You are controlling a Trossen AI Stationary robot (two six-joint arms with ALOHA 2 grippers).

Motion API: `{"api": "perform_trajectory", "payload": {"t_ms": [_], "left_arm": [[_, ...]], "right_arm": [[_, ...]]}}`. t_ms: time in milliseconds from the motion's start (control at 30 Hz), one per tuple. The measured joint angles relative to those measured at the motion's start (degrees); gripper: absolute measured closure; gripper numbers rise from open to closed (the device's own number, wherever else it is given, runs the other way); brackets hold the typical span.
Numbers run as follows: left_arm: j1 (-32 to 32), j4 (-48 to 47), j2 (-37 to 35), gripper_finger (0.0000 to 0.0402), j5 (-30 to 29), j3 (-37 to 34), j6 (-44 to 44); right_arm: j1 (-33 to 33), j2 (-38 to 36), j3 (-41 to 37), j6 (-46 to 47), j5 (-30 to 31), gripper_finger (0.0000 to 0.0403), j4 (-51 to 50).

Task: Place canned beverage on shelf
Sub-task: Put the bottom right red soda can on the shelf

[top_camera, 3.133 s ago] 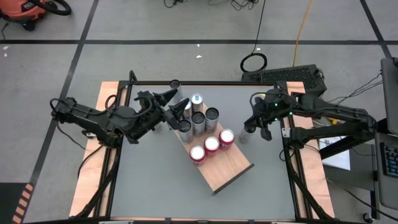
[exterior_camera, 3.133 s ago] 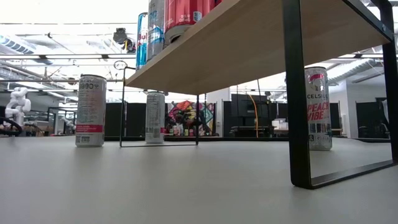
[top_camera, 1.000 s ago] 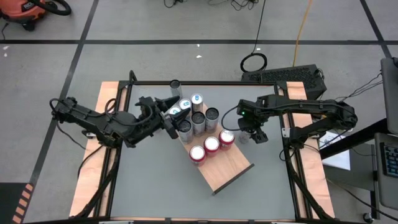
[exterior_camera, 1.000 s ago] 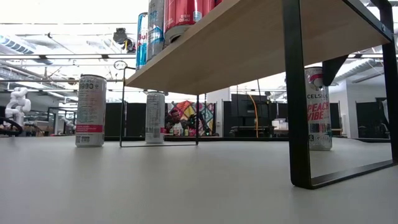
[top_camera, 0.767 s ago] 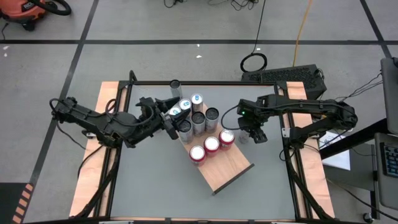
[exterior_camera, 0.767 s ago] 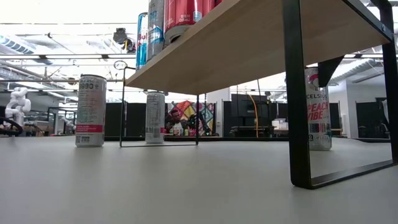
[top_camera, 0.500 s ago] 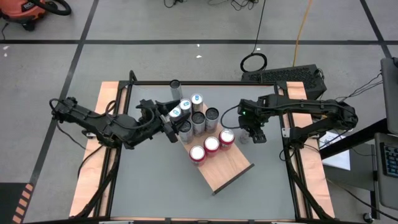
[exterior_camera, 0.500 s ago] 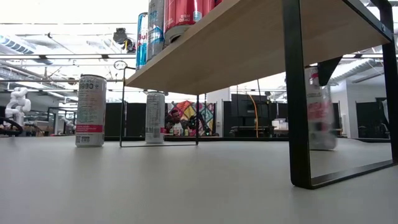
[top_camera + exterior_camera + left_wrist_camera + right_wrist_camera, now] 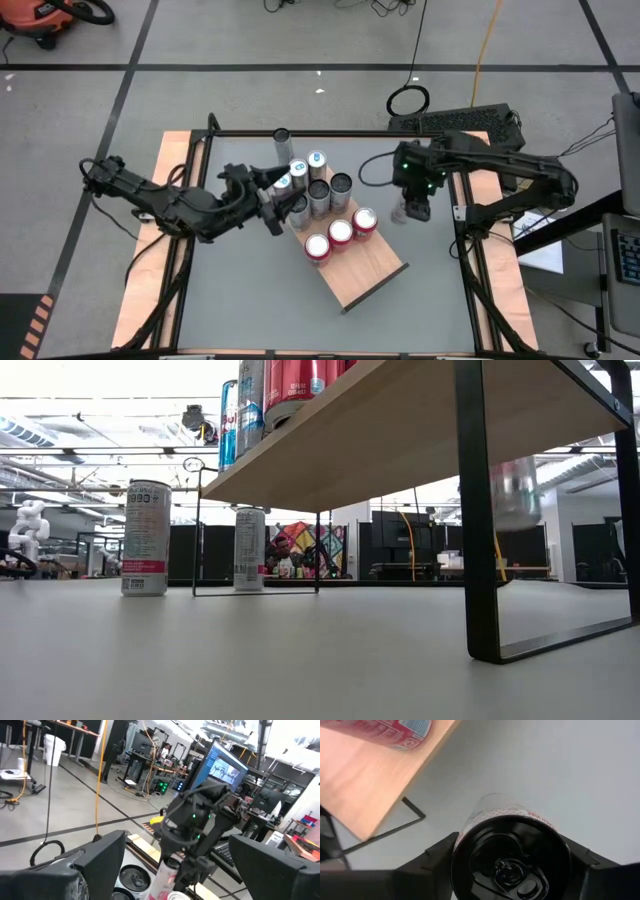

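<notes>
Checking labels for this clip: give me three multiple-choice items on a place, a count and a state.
1. Where is the right gripper?
A. Beside the shelf, over the table
B. Over the shelf's middle
C. Off the table

2. How many red-topped cans stand on the shelf?
A. One
B. Three
C. Six

3. The can in the right gripper is:
A. Standing on the table
B. Lying on its side
C. Lifted clear of the table

Key: 1 A, the high view shows it beside the board's edge; 2 B, three red tops in a row; 3 C, the low view shows a gap beneath it.
</notes>
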Motion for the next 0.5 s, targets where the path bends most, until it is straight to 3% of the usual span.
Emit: {"api": "perform_trajectory", "payload": {"t_ms": [200,333,500], "left_arm": [[-1.4,7.1,2.3,0.0043,0.0,2.7,10.9],[-1.4,5.8,7.6,0.0043,0.0,11.1,19.9],[-0.3,-1.6,15.9,0.0043,0.0,23.5,21.9]], "right_arm": [[0.0,0.0,5.7,8.1,-1.9,0.0178,-8.0],[0.1,-0.8,8.8,11.2,-10.3,0.0178,-8.5],[1.8,-1.5,12.5,14.6,-15.3,0.0178,-8.7]]}}
